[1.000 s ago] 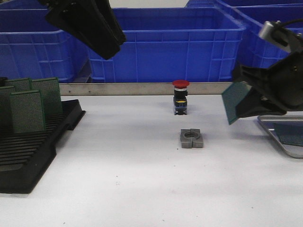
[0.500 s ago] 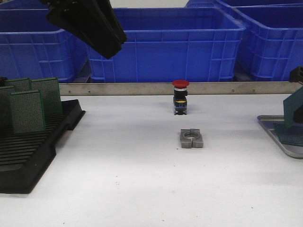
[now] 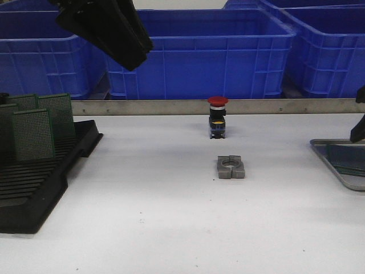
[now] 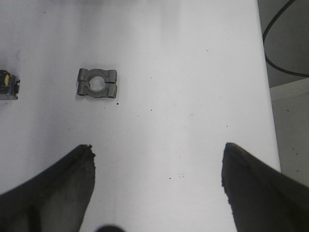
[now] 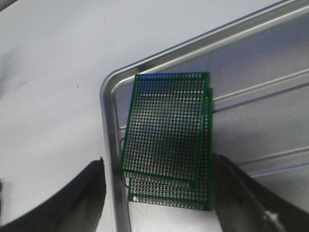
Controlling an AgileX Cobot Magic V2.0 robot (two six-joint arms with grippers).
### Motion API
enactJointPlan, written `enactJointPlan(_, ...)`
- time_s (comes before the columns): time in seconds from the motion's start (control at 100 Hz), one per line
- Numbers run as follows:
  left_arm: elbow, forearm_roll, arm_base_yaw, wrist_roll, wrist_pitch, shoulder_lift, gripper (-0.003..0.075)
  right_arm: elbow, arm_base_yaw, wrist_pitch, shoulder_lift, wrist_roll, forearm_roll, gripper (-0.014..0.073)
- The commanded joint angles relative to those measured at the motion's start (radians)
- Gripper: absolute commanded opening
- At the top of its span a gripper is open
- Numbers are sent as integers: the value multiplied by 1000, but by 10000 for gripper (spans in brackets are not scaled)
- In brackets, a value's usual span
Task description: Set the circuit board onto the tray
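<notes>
Front view, left gripper (image 3: 132,60): up high over the desk's far left, dark fingers pointing down toward the blue bins (image 3: 199,54); from here I can't tell how wide it's spread.
Front view, right gripper (image 3: 359,123): only a dark sliver at the frame's right edge, above the tray; its state is unreadable here.
Front view, tray (image 3: 336,165): grey metal, at the desk's right edge, cut off by the frame; a dark green patch lies on its floor, too cropped to make out.
Front view, rack (image 3: 40,177): black slotted rack at the desk's left edge, spare green boards (image 3: 34,134) standing upright in it.
Front view, middle: red-capped push button (image 3: 217,117) near the far edge, grey metal clamp (image 3: 230,166) just in front of it, the two apart. Wide bare desk on both sides and toward the near edge.
Left wrist view: fingers (image 4: 58,188) spread wide with nothing between them; the clamp and a cropped bit of the button lie below, and the desk's edge shows, a black cable (image 4: 285,43) beyond it.
Right wrist view, circuit board (image 5: 166,125): lying flat in the tray's corner, on top of a second board (image 5: 190,195) that peeks out underneath.
Right wrist view, gripper: dark fingers (image 5: 63,203) stand wide apart on either side of the stack, gripping nothing. The tray rim runs right beside the boards' edge, ridged floor open beyond.
</notes>
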Motion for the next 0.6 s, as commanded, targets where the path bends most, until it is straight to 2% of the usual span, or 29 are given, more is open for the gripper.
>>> enactJointPlan(0.0,-31,-55,-5,-33,20,-43,476,-17,-7,9,-72,-10,-25,505)
enactJointPlan(0.05,-31,-45,-5,-98,18,-43,413,-17,-7,4,-96,-18,-69,483)
enactJointPlan(0.08,-31,-44,-5,-143,15,-43,358,-17,-7,4,-110,-18,-98,442)
enactJointPlan(0.12,-31,-35,-5,-204,-1,-43,256,-17,-7,4,-133,-18,-146,379)
enactJointPlan(0.2,-31,7,-5,-273,-14,-43,20,-17,-3,16,-180,-18,-203,168)
enactJointPlan(0.22,-31,19,-5,-280,-14,-43,-19,-15,-2,22,-193,-18,-214,108)
enactJointPlan(0.29,-31,26,-1,-323,-14,-43,-20,-15,-2,62,-236,-18,-252,-78)
enactJointPlan(0.45,-31,19,17,-392,-41,-61,-20,-1,-2,120,-341,-18,-305,-60)
enactJointPlan(0.59,4,21,48,-461,-162,-115,-20,35,-1,78,-458,-18,-305,-60)
